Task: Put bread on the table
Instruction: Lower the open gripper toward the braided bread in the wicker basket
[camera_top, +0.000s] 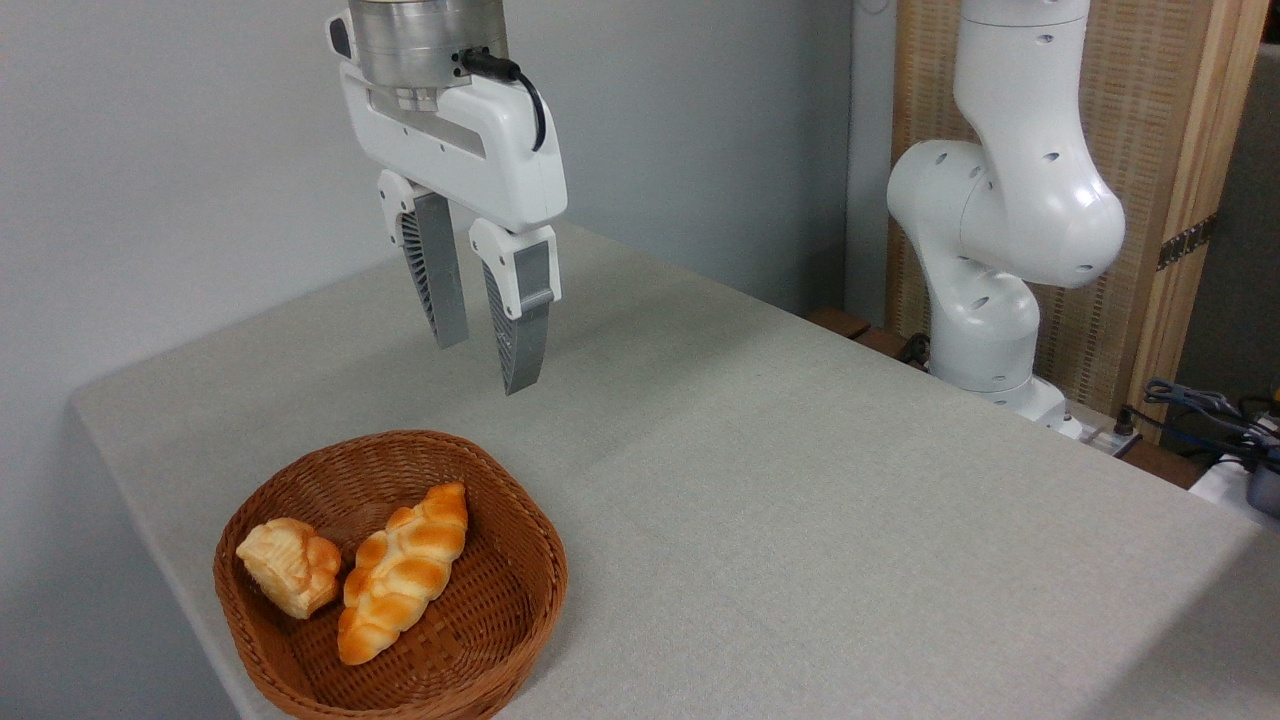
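Note:
The bread (402, 574), a long braided golden-orange loaf, lies diagonally inside a round brown wicker basket (520, 540) near the table's front left corner. My gripper (485, 365) hangs in the air above and behind the basket, well clear of the loaf. Its two grey fingers point down with a wide gap between them and hold nothing. The table (800, 480) is covered in light grey-beige cloth.
A shorter, paler chunky roll (288, 565) lies in the basket, just off the loaf's left side. The arm's white base (985, 330) stands at the table's far right edge, with cables (1200, 410) beyond it. The table's left edge runs close to the basket.

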